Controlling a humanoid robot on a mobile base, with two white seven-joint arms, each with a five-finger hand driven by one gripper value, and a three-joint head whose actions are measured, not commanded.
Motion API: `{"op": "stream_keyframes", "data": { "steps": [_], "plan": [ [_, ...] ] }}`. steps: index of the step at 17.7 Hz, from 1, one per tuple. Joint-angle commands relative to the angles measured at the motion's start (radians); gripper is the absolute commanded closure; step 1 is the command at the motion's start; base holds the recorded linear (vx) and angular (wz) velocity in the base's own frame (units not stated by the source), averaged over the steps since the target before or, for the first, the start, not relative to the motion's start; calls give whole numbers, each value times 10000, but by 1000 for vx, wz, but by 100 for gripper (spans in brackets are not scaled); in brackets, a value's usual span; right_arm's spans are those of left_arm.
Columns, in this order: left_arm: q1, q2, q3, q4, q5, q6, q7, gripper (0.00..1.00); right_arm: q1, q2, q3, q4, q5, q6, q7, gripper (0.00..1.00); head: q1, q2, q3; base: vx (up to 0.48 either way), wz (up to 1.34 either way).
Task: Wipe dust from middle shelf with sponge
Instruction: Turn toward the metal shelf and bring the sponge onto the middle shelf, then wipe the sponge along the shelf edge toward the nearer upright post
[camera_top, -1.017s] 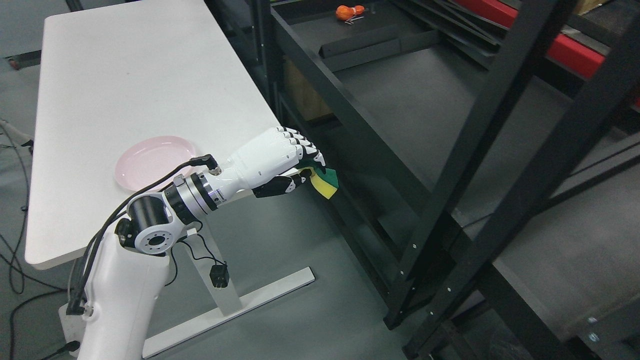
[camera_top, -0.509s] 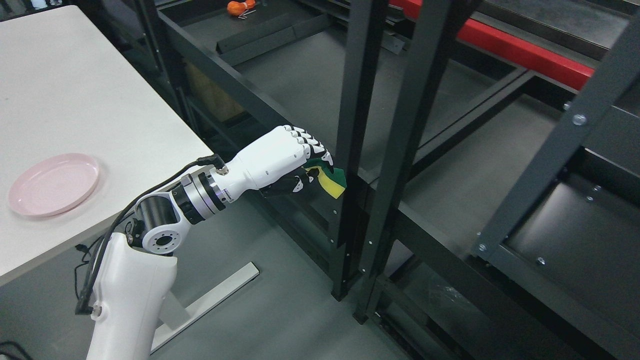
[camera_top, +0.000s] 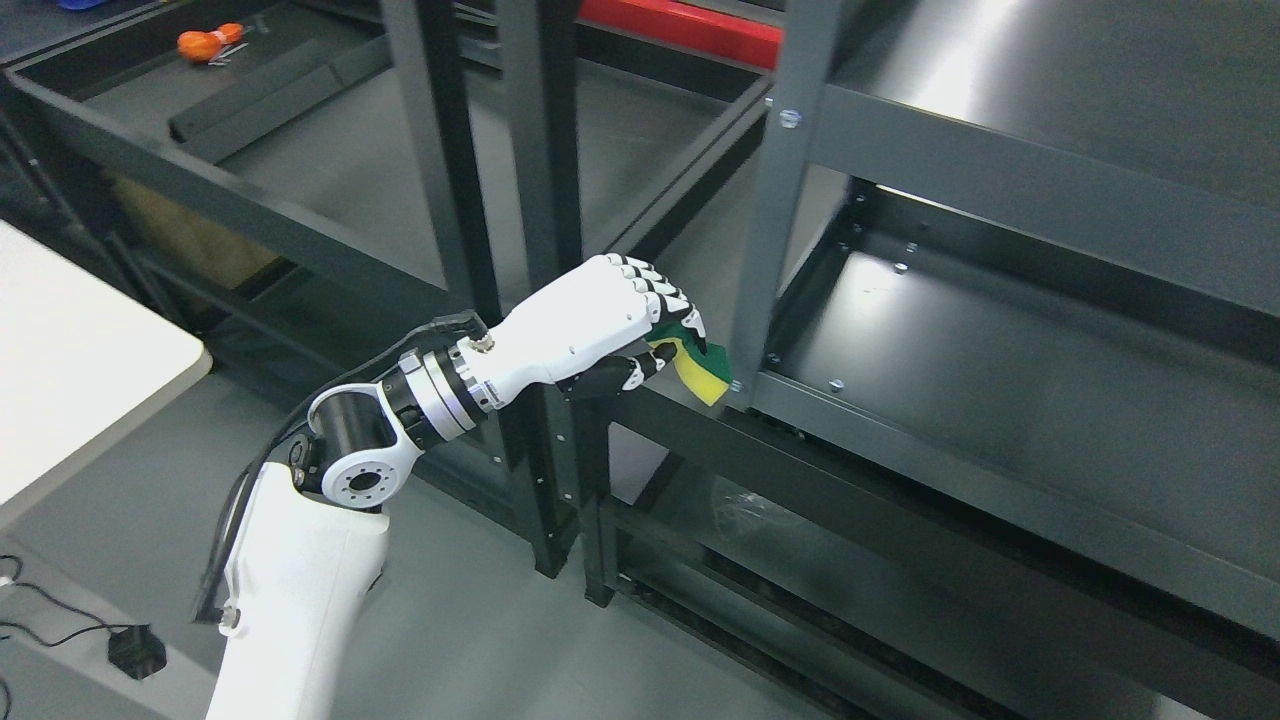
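My left hand (camera_top: 600, 325), mid-frame, had its fingers curled tight around the yellow-green sponge (camera_top: 700, 368), just beside the middle shelf (camera_top: 960, 380). The sponge looked soft, light and squishy; I'd pinch its top.

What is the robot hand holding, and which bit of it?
The left robot hand holds a yellow-and-green sponge by one end, between fingers and thumb; the other end sticks out.
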Motion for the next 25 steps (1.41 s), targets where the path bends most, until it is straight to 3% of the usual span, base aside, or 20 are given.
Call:
{"op": "stream_keyframes", "data": {
  "steps": [1,6,15,20,25],
  "plan": [
    [-777,-280,-1780,128,4,1,-201,100,-1,-175,-2,-175,0,5,4,0,0,0,0,-144,-660],
    [-2787,-280,-3223,174,555,1,-310,100,-1,-175,-2,-175,0,5,4,0,0,-3,0,-107,-746],
    [-6867,-280,-4005,174,1186,1,-141,100,-1,-175,-2,-175,0,5,4,0,0,-6,0,-48,-547],
    [-7070,-280,-5371,174,1094,200,-141,100,-1,-175,-2,-175,0,5,4,0,0,-7,0,4,84],
    [-6795,-280,-4669,98,847,140,-782,100,-1,-175,-2,-175,0,5,4,0,0,-7,0,15,93]
  ]
}}
